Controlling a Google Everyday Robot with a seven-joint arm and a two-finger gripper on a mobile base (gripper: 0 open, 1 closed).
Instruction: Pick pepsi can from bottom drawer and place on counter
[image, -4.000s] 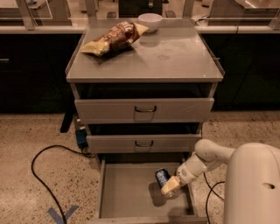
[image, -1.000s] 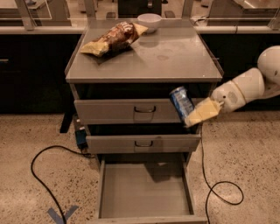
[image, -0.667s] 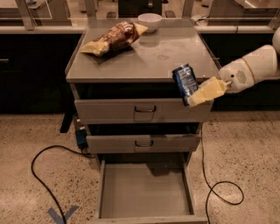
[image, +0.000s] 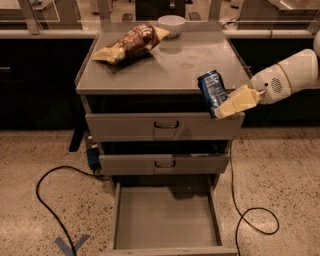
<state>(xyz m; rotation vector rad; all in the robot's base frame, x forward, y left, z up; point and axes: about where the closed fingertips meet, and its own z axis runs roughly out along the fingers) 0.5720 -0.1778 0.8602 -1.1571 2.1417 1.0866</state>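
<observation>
- We see the gripper (image: 224, 106) clenched on the pepsi can (image: 212, 90). It holds the can in the air at the front right corner of the bench (image: 170, 70), with the can's top leaning to the left. The bottom drawer (image: 165, 215) stands open and bare far below.
- The can's lower end looks about level with the bench's front edge. If we carry it inward without lifting first, we judge it could strike that edge or the raised side rim and twist out of the hold.
- Only one tan finger (image: 240, 100) shows, lying across the front of the can's lower part, so we cannot tell how deeply the can is seated. A shallow hold could let the smooth metal slide during the move.
- If we let go while the can leans like this, it may land on its rim, topple and roll. From this corner a roll could take it off the front and down into the open drawer or onto the floor.
- Setting it too close to the corner could leave part of its base over the edge.
- The chip bag (image: 131, 44) and the white bowl (image: 171, 23) lie well apart at the back, so we would disturb them only by overshooting.
</observation>
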